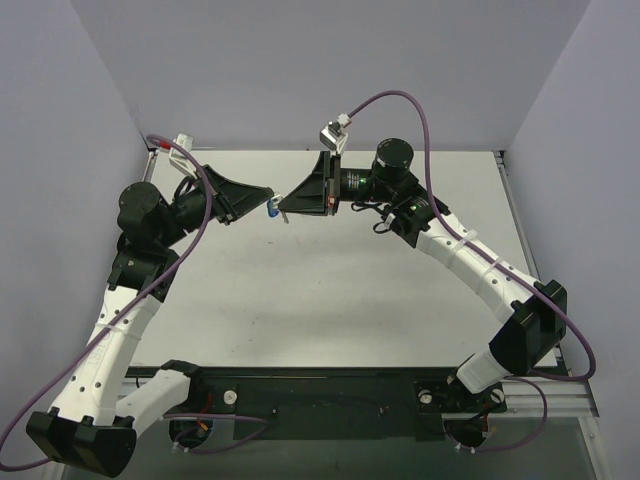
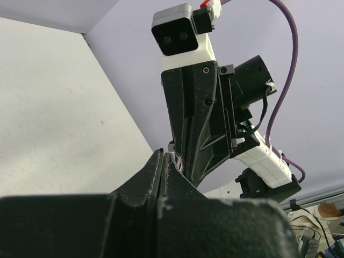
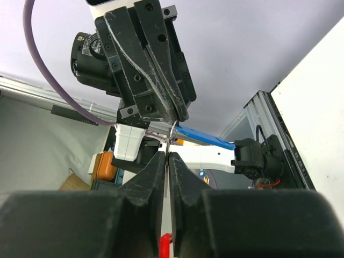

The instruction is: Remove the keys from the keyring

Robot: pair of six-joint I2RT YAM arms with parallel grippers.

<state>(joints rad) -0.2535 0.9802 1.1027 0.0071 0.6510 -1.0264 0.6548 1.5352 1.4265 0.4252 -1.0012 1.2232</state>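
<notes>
Both grippers meet tip to tip in the air above the back of the white table point(image 1: 330, 300). My left gripper point(image 1: 268, 199) point(image 2: 164, 152) is shut on the keyring's thin metal ring point(image 2: 178, 160) point(image 3: 172, 132), which shows just past its tips. The ring's blue tag point(image 1: 272, 211) point(image 3: 207, 140) sticks out sideways below the left gripper point(image 3: 177, 115). My right gripper point(image 1: 283, 208) point(image 3: 167, 153) is shut on the small silver key point(image 3: 167, 166), seen edge-on as a thin blade between its fingers. The key still sits at the ring.
Purple cables loop over both arms point(image 1: 430, 120). Grey walls stand behind and at both sides of the table. A metal rail point(image 1: 515, 220) runs along the right edge. The arm bases sit on the black bar point(image 1: 330, 395) at the front.
</notes>
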